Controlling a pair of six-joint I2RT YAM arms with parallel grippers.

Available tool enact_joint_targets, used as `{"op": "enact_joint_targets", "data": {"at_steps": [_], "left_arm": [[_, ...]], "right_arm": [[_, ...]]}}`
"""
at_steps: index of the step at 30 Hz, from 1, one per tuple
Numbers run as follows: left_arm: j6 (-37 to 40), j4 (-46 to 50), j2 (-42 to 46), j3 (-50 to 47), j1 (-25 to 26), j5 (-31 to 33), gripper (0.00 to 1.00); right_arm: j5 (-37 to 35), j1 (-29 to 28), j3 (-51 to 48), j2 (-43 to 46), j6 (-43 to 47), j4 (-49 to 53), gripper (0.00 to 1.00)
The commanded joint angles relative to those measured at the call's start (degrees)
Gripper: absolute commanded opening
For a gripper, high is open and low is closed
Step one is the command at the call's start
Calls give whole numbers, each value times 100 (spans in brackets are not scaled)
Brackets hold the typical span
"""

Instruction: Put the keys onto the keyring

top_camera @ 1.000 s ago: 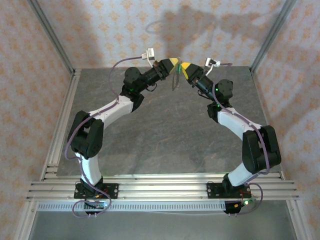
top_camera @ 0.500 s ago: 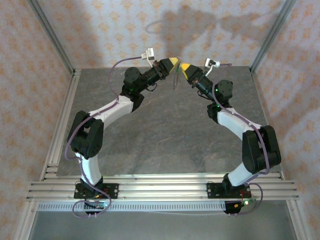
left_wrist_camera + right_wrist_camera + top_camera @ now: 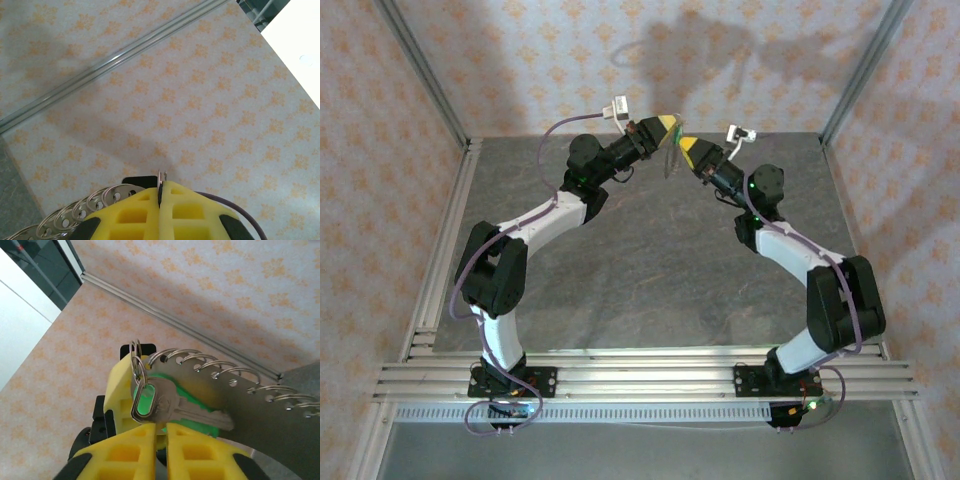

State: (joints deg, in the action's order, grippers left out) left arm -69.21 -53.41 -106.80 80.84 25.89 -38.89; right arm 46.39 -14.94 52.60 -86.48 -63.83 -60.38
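The keyring is a grey metal strip (image 3: 260, 405) edged with several wire rings (image 3: 200, 357). My left gripper (image 3: 161, 189) is shut on it, and a thin ring edge (image 3: 161, 176) pokes out between its yellow pads. In the top view that gripper (image 3: 669, 124) is raised at the back of the table, the strip (image 3: 672, 160) hanging below it. A silvery key (image 3: 185, 405) with green behind its head hangs from a split ring (image 3: 137, 362) beside the left gripper's yellow fingers (image 3: 117, 390). My right gripper (image 3: 161, 429) (image 3: 686, 146) stands slightly open just below the key, a short way right of the left gripper.
Patterned walls (image 3: 720, 60) close off the back and sides, with aluminium posts (image 3: 860, 70) at the corners. The grey tabletop (image 3: 650, 260) lies well below both grippers. A frame rail (image 3: 200, 330) runs along the wall behind the key.
The right gripper has moved down a little, still close beside the left gripper. The left arm has held still with the keyring.
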Motion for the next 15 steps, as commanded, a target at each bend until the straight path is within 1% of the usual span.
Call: {"op": "enact_joint_targets", "data": {"at_steps": [1,3,9,15], "left_arm": [[-58,-253,-33,222,21,24,0],[-49,-249,-38,222,21,39,0],[-84,-249,-64,239,21,40,0],[-141,-292,-94,239,20,40,0]], "right_arm": [[-54,278,-65,301,28,-250,28],[-54,355,-23,315,-11,-264,31],[2,343,269,92,-173,-435,40],[-23,203,636,-208,-266,-591,41]]}}
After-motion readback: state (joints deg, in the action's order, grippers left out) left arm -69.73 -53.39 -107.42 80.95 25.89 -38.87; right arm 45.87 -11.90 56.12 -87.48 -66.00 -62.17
